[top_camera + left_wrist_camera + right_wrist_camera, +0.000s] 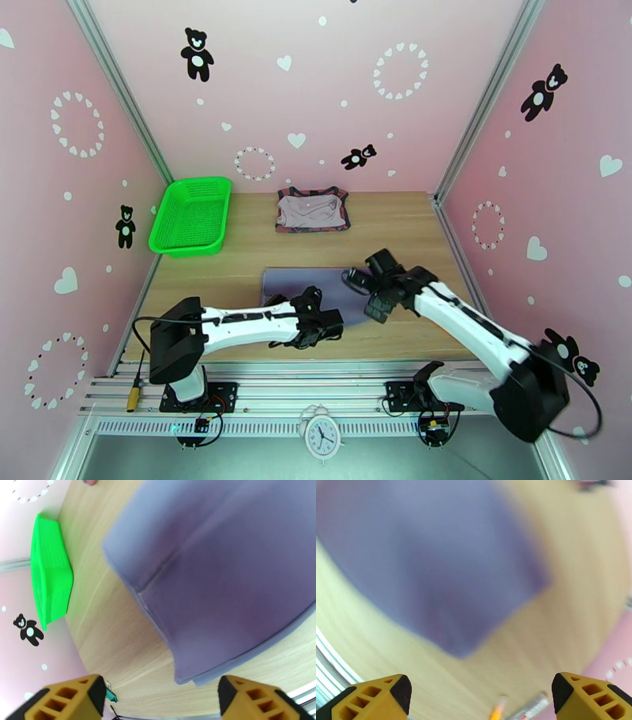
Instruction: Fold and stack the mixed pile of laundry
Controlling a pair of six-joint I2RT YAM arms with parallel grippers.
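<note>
Spanning the pink booth from wall to wall, the wooden surface point(237, 272) carries everything. The left arm point(237, 322) lies low along the near edge, reaching rightward from its base, its wrist over the near edge of the grey-lavender shirt point(304, 283). The right arm point(466, 316) slants up and leftward from its base, its wrist over the shirt's right end.

Both sets of jaws stand wide apart with nothing between them: the left wrist view has yellow fingers point(71, 699) above the shirt's point(221, 567) folded corner, and the right wrist view has fingers point(592, 697) above blurred cloth point(434, 559). The shirt lies flat at the middle of the surface.

A green mesh basket point(192, 215) sits at the back left. Beside it, mid-back, the pale mauve-beige piece point(312, 207) rests on the brick-red tank top point(316, 227); any lettering is too small to read. A small alarm clock point(322, 434) stands between the bases, its dial marks unreadable.
</note>
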